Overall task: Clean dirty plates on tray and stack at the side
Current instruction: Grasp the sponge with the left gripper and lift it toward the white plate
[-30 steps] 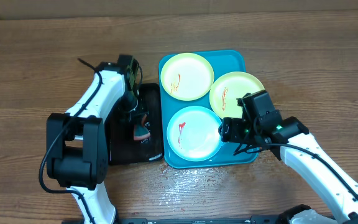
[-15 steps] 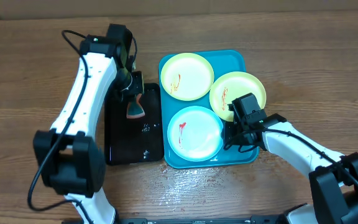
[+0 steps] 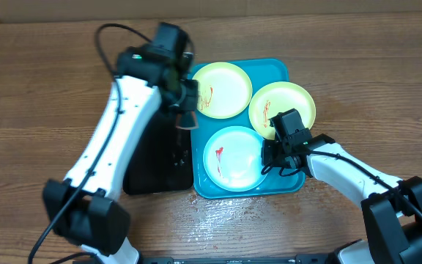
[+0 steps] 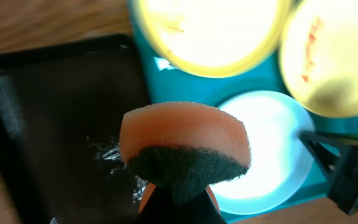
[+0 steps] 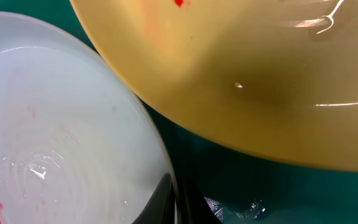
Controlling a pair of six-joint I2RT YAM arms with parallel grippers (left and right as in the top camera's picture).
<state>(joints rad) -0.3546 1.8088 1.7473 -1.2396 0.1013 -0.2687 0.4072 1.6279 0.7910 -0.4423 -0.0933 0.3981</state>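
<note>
The turquoise tray (image 3: 277,70) carries three plates. One yellow-green plate (image 3: 220,89) lies at its back left. Another yellow-green plate (image 3: 283,108) overhangs its right rim, and a pale teal plate (image 3: 233,158) sits at the front. All three show red smears. My right gripper (image 3: 269,157) is shut on the teal plate's right rim. In the right wrist view the fingers (image 5: 166,202) pinch that rim under the yellow plate (image 5: 260,74). My left gripper (image 3: 186,111) is shut on an orange sponge (image 4: 185,140) with a dark scouring side, held above the tray's left edge.
A black tray (image 3: 156,165) with wet spots lies left of the turquoise one, touching it. Water glistens on the wooden table (image 3: 218,213) in front of both trays. The right arm's links (image 3: 350,176) stretch from the front right corner.
The left arm lifted the sponge off the black tray and swung it right and back to the turquoise tray's edge. The right gripper closed on the teal plate's rim.
</note>
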